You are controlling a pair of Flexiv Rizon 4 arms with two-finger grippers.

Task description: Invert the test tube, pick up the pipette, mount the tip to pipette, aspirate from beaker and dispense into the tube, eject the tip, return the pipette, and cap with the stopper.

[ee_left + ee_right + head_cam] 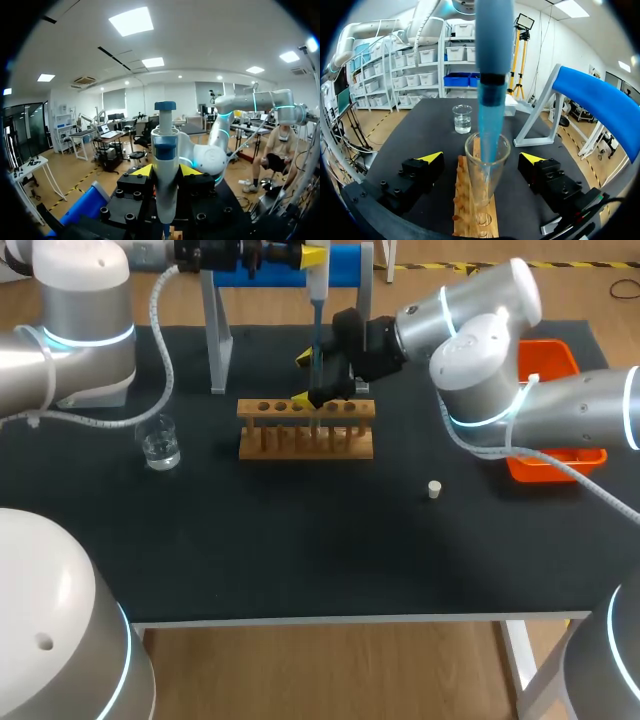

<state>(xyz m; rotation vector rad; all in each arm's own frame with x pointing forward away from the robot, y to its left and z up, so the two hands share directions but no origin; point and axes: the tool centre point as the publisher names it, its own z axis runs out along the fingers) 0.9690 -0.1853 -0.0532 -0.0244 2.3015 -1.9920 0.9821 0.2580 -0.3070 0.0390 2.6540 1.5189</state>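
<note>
On the black bench (300, 550), the left gripper (166, 171) clamps the pipette (165, 145) upright over the wooden rack (305, 445) near the rear edge, its tip (488, 140) inside the mouth of the test tube (500, 167) standing in the rack. The right gripper (481, 159) flanks the tube, fingers spread clear of the glass. A beaker (160, 445) sits toward the left edge, a stopper (434, 489) right of centre, and an orange bin (548, 365) at the right edge.
</note>
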